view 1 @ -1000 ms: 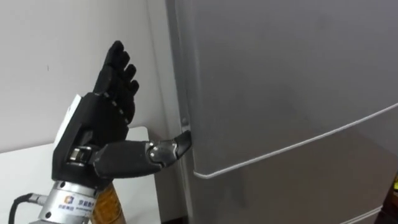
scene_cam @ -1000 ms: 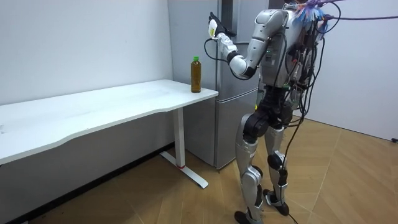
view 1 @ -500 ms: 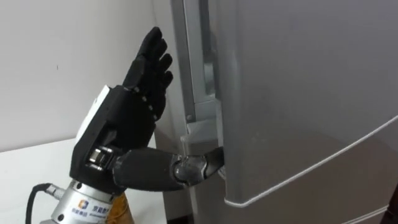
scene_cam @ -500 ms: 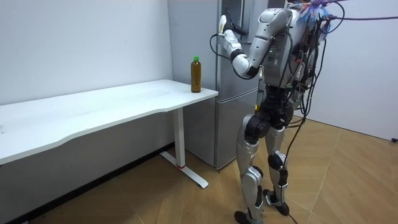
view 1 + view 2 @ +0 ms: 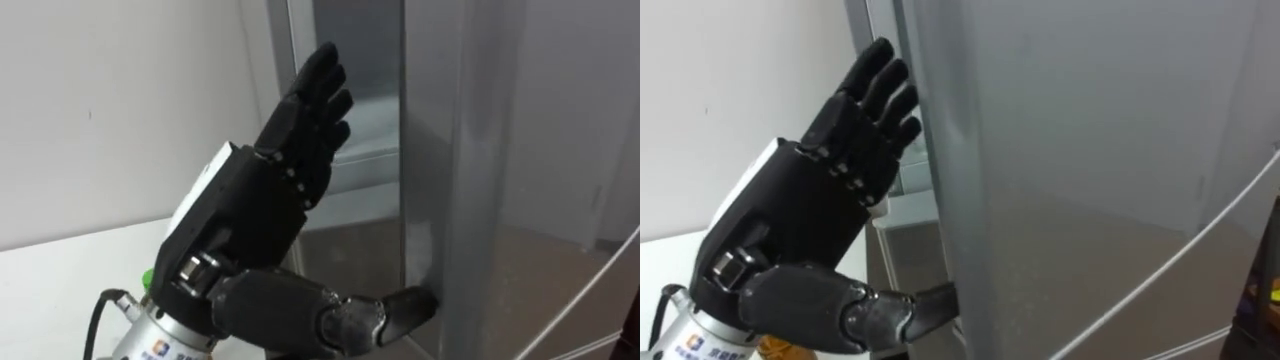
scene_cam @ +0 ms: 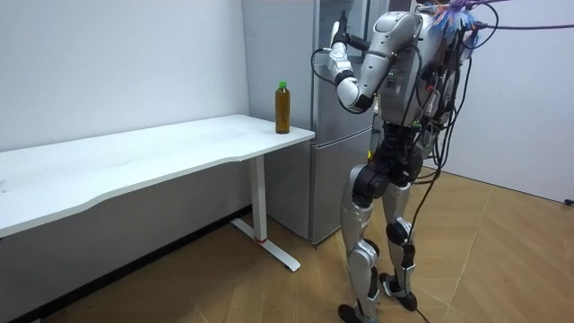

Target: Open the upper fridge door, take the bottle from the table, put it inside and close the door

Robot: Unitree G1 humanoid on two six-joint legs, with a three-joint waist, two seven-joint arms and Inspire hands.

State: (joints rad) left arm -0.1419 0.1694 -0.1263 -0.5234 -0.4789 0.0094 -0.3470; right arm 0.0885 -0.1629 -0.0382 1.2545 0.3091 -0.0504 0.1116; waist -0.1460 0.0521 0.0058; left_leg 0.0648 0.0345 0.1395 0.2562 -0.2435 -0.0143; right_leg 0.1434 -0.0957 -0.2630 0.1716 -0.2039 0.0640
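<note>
The amber bottle [image 6: 282, 107] with a green cap [image 5: 148, 277] stands upright at the corner of the white table [image 6: 161, 152], next to the grey fridge [image 6: 325, 170]. My left hand [image 5: 250, 215] is raised at the edge of the upper fridge door [image 5: 520, 150]. Its fingers point up at a slant and its thumb [image 5: 395, 308] lies against the door's edge. The hand [image 5: 800, 215] is open and holds nothing. The door stands partly open, and a slice of the pale interior [image 5: 365, 110] shows behind the fingers.
A white wall [image 5: 120, 110] runs behind the table. I stand on the wooden floor [image 6: 502, 260] right in front of the fridge, with the table's end at the room view's left. The lower fridge door [image 5: 1200, 300] is shut.
The upper door has swung out from shut to partly open, with my left thumb on its edge. My left hand moved right along with it.
</note>
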